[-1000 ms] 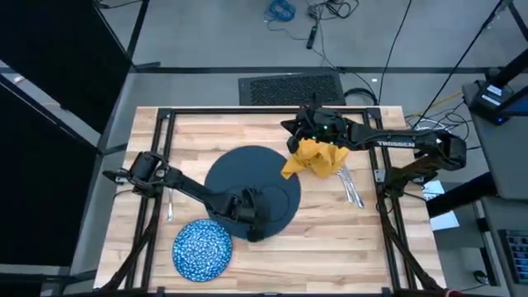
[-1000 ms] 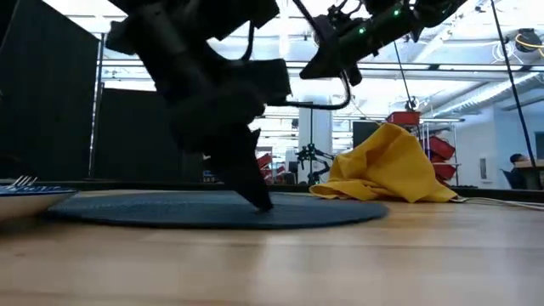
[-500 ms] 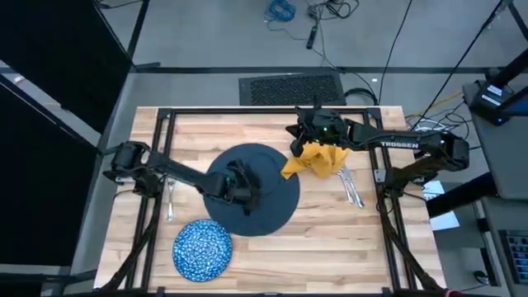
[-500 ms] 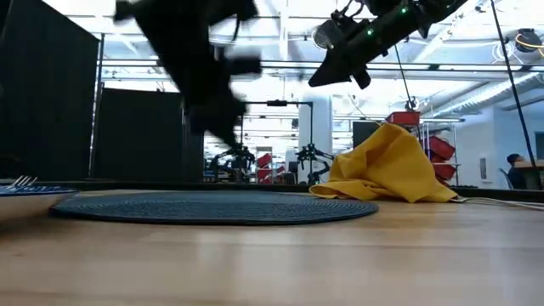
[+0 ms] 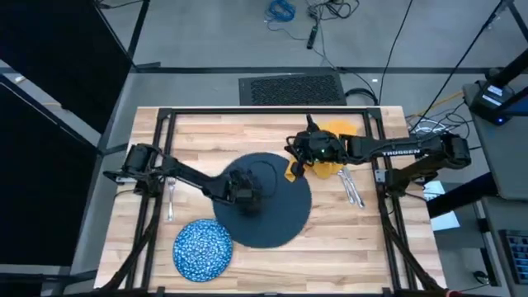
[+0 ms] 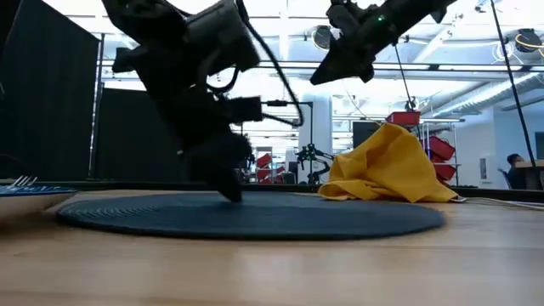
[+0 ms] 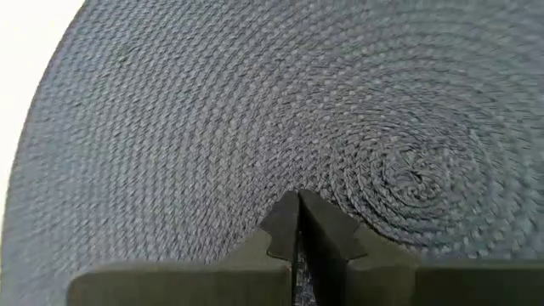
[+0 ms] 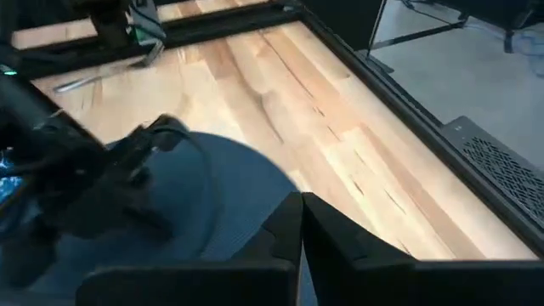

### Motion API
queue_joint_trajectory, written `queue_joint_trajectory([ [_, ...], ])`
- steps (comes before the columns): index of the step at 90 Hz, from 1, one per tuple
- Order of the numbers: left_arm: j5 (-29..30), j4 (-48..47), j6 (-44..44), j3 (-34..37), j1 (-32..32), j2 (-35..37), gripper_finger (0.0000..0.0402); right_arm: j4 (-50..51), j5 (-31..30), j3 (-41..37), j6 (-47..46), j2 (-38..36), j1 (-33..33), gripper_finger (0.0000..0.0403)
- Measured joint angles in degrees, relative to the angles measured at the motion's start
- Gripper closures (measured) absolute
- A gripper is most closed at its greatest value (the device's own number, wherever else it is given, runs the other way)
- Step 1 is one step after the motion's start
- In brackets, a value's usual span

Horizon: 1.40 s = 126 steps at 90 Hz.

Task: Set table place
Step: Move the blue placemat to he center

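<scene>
With the left gripper [image 5: 245,200] jaws pressed together on the large dark blue-grey woven round mat [image 5: 268,200] at mid-desk, further sliding risks striking the right gripper [image 5: 302,154], jaws likewise closed, or snagging the mustard-yellow cloth napkin [image 5: 330,148] beside it.

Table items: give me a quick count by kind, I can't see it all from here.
Large dark round mat: 1
Blue speckled dish: 1
Yellow napkin: 1
Cutlery left of the mat: 1
Cutlery right of the mat: 2, possibly more
Total: 6 clearly visible
</scene>
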<state>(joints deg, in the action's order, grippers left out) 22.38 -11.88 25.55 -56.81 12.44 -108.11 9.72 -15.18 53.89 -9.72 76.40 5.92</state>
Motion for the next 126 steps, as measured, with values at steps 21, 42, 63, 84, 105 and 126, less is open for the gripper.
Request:
queue_joint_trajectory([
  [21,-2.27,1.05,5.14,0.08,5.57,-0.07,0.0402,0.54,-0.09,-0.02,-1.50,0.00,-0.03,0.0403],
  [42,-2.63,6.45,8.68,0.11,9.15,-2.12,0.0402,-0.11,-0.17,-0.04,-2.38,0.00,0.41,0.0403],
  [63,-4.58,12.02,8.43,-0.92,10.25,-5.80,0.0402,0.01,-0.09,-0.04,-3.17,0.00,0.41,0.0403],
  [84,-4.21,11.13,6.69,-1.93,8.81,-5.93,0.0402,0.28,0.00,-0.04,-3.36,0.00,0.43,0.0403],
  [105,-5.10,11.17,6.06,-1.93,5.64,-5.90,0.0401,0.30,0.05,-0.04,-3.36,0.00,0.42,0.0403],
  [126,-5.62,10.74,3.91,-1.93,1.97,-5.90,0.0401,0.60,0.05,-0.04,-3.21,0.00,0.37,0.0403],
])
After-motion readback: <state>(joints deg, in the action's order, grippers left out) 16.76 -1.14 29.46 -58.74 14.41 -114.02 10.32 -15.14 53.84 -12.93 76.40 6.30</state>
